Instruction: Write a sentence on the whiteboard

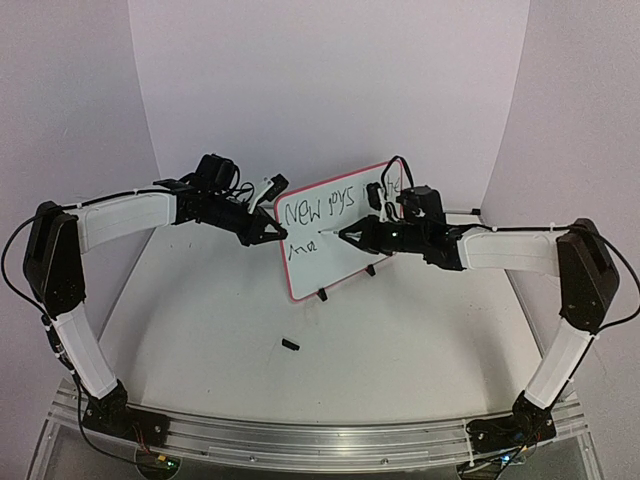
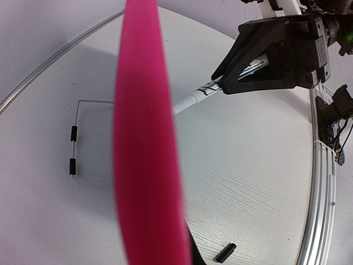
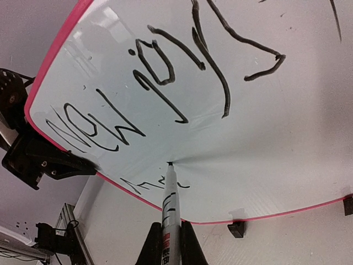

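The whiteboard [image 1: 345, 240] with its red-pink frame stands upright mid-table, facing the arms. My left gripper [image 1: 276, 233] is shut on its left edge; in the left wrist view that frame edge [image 2: 144, 143] fills the middle and hides my fingers. My right gripper [image 3: 169, 245] is shut on a black-and-white marker [image 3: 170, 207], whose tip touches the board's lower left. The sentence [image 3: 165, 83] reads "New joys" plus more letters in the top row. A few short strokes [image 3: 144, 185] form a second row beside the tip.
A small black marker cap [image 1: 291, 345] lies on the table in front of the board, also seen as the cap [image 2: 225, 252]. The board's black feet [image 3: 237, 228] sit at its lower edge. An aluminium rail [image 1: 300, 435] runs along the near table edge. White walls enclose the back and sides.
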You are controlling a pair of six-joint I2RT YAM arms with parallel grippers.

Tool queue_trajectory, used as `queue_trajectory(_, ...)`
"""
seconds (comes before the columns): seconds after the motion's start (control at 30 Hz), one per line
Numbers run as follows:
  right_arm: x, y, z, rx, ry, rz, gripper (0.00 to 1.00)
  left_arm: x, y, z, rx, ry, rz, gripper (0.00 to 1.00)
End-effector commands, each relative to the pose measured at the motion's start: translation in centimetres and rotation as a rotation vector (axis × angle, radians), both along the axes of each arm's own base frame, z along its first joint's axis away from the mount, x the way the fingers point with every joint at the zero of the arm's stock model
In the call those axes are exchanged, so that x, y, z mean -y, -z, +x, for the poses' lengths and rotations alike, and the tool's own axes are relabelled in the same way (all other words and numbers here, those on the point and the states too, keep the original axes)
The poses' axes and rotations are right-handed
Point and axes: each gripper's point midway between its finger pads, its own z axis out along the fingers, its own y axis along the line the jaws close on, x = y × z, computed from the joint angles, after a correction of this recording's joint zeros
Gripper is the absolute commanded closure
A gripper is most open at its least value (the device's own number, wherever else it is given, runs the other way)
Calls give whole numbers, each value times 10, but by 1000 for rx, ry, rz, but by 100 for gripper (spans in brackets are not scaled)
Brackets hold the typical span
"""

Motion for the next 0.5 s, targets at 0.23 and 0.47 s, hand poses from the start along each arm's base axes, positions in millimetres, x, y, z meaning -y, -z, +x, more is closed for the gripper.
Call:
queue_trajectory(0.23,4,44,3,-60,14,-40,100,7,29,-37,-160,77,59,100)
queue_trajectory(0.47,5,54,-1,-82,13,-39,100,7,29,-37,-160,76,61,100)
